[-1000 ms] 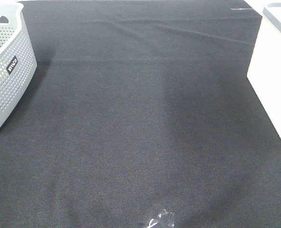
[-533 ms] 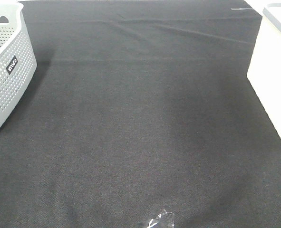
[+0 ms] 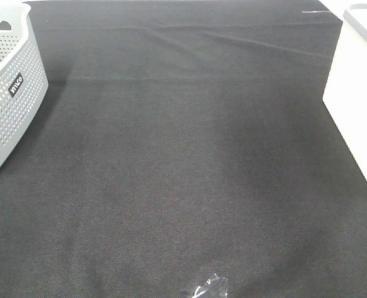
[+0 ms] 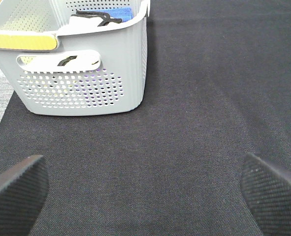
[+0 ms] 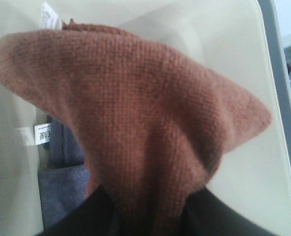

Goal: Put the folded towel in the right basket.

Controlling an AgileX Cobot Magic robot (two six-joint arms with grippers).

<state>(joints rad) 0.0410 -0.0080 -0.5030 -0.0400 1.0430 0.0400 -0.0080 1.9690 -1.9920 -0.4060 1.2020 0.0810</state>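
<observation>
Black cloth point(image 3: 183, 155) covers the whole table, bare apart from a plastic scrap point(image 3: 208, 288) at the near edge. The left gripper point(image 4: 145, 191) hovers low over it, jaws spread wide with nothing between them, facing the grey perforated basket point(image 4: 86, 83).

Over on the far right, the action: the brown towel point(image 5: 135, 113) hangs inside the white right basket point(image 3: 357, 93), above blue-grey cloths point(image 5: 61, 196) already lying there. The right gripper point(image 5: 155, 221) looks clamped on it, fabric gathered tight between the dark fingers.

Light, soft knit — it drapes and will not hold its fold, so a pinch through the bunched layers is the sensible hold. Its long axis runs from the pinch down toward the basket floor, fanning wider away from the claw, tag corner farthest.
</observation>
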